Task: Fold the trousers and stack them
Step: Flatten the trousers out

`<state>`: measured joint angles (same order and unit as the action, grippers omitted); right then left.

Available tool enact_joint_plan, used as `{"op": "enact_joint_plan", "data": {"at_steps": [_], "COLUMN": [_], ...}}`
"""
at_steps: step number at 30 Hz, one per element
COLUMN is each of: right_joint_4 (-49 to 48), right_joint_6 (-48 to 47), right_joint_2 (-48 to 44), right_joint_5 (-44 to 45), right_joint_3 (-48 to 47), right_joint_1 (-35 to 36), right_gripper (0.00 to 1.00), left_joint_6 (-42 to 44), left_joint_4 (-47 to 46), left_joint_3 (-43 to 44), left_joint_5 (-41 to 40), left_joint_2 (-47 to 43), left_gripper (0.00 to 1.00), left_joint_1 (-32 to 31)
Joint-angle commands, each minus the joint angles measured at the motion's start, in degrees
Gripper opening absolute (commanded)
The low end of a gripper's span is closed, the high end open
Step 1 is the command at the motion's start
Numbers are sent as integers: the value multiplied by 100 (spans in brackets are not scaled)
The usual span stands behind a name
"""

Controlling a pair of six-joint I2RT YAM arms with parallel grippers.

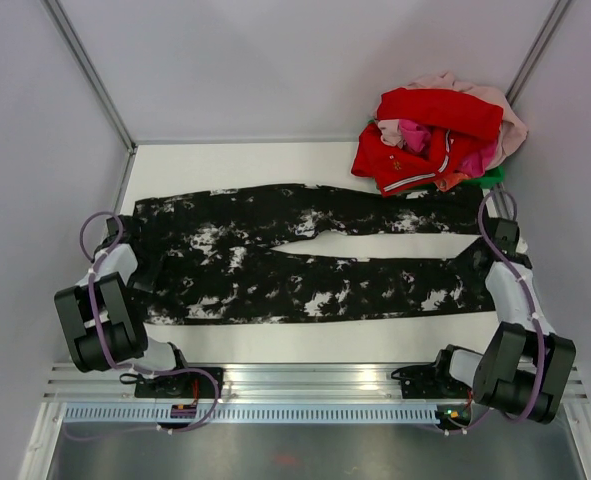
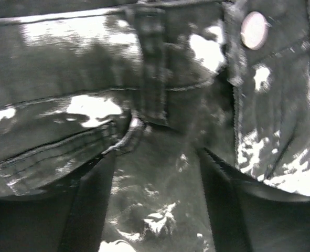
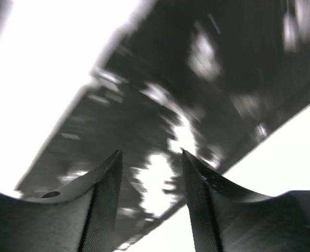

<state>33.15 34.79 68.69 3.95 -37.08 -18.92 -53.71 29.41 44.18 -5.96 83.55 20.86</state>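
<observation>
Black fingers [image 2: 89, 210] of the left gripper [image 2: 165, 144] stand spread, with a fold of the trousers [image 1: 275, 260] lying in the gap between them; whether they touch the cloth I cannot tell. Just past their tips are a belt loop [image 2: 152, 68], a pocket seam [image 2: 55, 152] and a pale button [image 2: 254, 30] on the waistband. The right gripper [image 3: 150, 157] is spread too, its jaws hanging over the blurred end of a leg, with white table showing on both sides of the cloth. The trousers lie flat across the middle of the table [image 1: 275, 345], waist at the left edge and both legs running toward the right edge, slightly parted. The left arm reaches to the waist, the right arm to the near leg's end. A heap of red and pink clothes [image 1: 435, 135] sits in the far right corner, touching the far leg.
</observation>
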Motion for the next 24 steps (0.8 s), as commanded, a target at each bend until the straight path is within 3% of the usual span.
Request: {"op": "enact_joint_plan", "data": {"at_steps": [1,3,4,5,8,17,24], "right_joint_4": [-397,-344,-379,-449,-817,-2179,-2523], "right_joint_6": [-499,-508,-508,-490,-394,-217,-218], "right_joint_2": [-172,-40,91,153,496,1937,2579], "right_joint_5": [-175,-201,-236,-315,-368,-790,-640], "right_joint_3": [-852,-1230,-1318,-1415,-1469,-1776,-2224], "right_joint_1": [37,37,46,55,72,116,152], "right_gripper": [57,58,58,58,58,56,54], "left_joint_6": [-551,-789,-1007,-1088,-1229,-764,-202], "left_joint_4": [-208,160,318,572,715,926,1032], "left_joint_3": [-208,-217,-200,-174,-191,107,547], "left_joint_5": [34,-342,-484,-625,-863,-1083,-1338], "left_joint_2": [345,443,504,522,470,215,197], "left_gripper": [64,52,41,22,5,5,5], "left_joint_1": [6,6,6,14,76,673,1060]}}
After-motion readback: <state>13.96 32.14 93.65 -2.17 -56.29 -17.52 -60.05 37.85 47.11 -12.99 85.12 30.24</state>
